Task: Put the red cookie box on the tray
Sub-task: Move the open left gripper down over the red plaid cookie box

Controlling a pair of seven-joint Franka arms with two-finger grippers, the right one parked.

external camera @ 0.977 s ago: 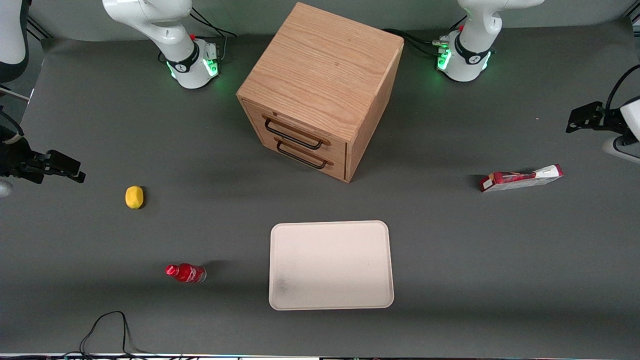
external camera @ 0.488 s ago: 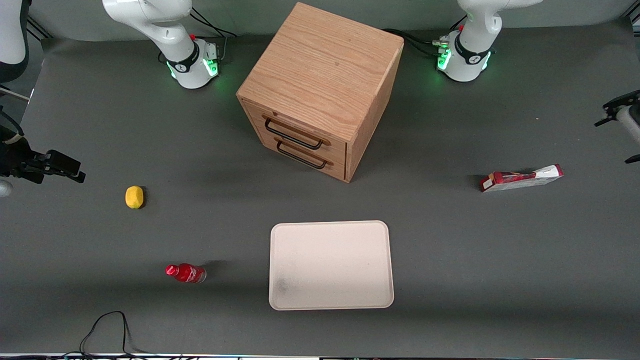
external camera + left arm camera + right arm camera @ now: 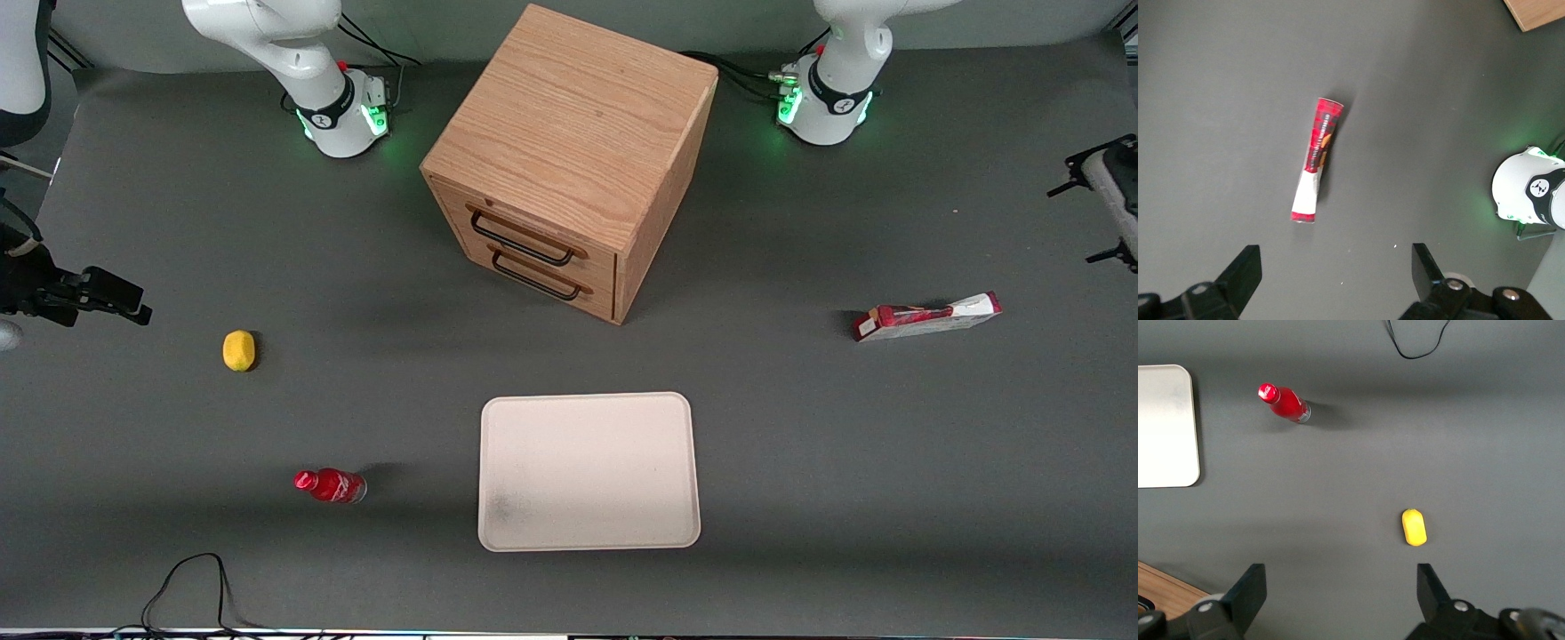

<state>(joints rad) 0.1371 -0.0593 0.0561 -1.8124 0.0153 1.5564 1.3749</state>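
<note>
The red cookie box (image 3: 927,316) lies flat on the grey table toward the working arm's end, its white end pointing away from the cabinet. It also shows in the left wrist view (image 3: 1317,160). The cream-white tray (image 3: 587,471) lies empty, nearer the front camera than the cabinet, and its corner shows in the right wrist view (image 3: 1165,427). My left gripper (image 3: 1073,225) hangs high at the table's edge, farther from the front camera than the box and apart from it. In the left wrist view the gripper (image 3: 1335,267) is open and empty, with the box beyond its fingertips.
A wooden two-drawer cabinet (image 3: 569,160) stands mid-table, drawers shut. A yellow lemon-like object (image 3: 238,350) and a small red bottle (image 3: 330,485) lie toward the parked arm's end. The working arm's base (image 3: 822,102) stands beside the cabinet. A black cable (image 3: 187,587) loops at the front edge.
My left gripper has shifted outward toward the working arm's end of the table and turned. The cookie box and tray have not moved.
</note>
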